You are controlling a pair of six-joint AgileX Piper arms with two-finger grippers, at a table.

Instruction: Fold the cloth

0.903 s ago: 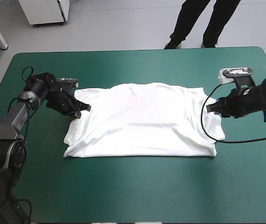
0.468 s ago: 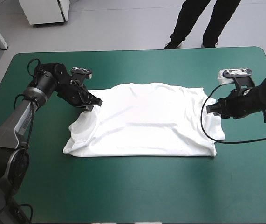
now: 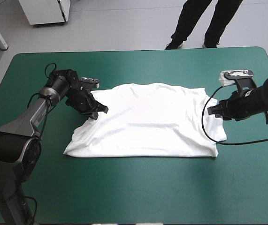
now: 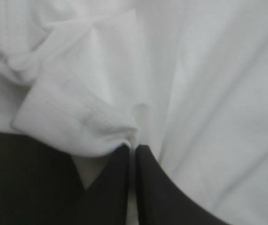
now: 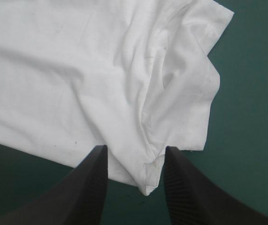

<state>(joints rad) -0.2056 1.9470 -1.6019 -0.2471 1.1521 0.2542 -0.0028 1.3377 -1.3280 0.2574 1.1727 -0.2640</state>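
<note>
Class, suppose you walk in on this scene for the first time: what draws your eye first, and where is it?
The white T-shirt spread across the middle of the teal-green table stands out first. At its left end the left claw is shut on a fold of cloth beside a sleeve hem; at its right end the right claw stands open, a corner of the shirt below its empty fingers.

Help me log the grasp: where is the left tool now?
In the high view the left tool is over the table's left half, shut on the T-shirt at its far-left corner, across from the right tool.
</note>
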